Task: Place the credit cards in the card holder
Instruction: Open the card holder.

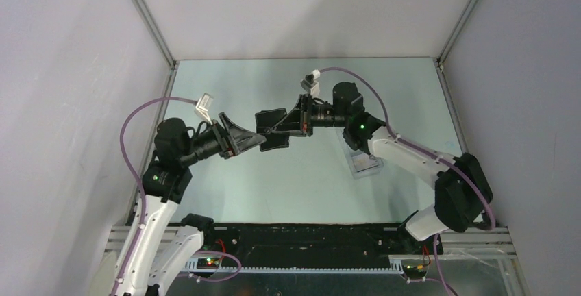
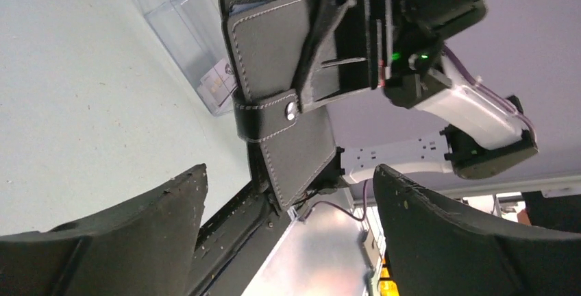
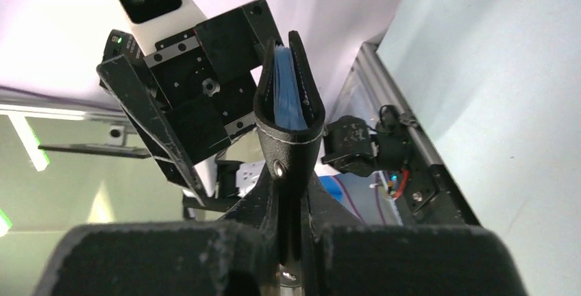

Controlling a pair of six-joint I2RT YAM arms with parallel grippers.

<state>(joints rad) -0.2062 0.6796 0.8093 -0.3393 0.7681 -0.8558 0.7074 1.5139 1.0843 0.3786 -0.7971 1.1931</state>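
The card holder, a black folded wallet with its snap tab across it, hangs in the air above the table's middle. My right gripper is shut on its edge. In the right wrist view the wallet stands upright between my fingers, with blue inner pockets showing at its top. My left gripper is open and empty, its tips just left of the wallet. The pale credit cards lie in a clear box; they also show in the top view.
The clear plastic box lies on the pale green table under my right forearm, also in the top view. Grey walls with metal rails close in the left, back and right sides.
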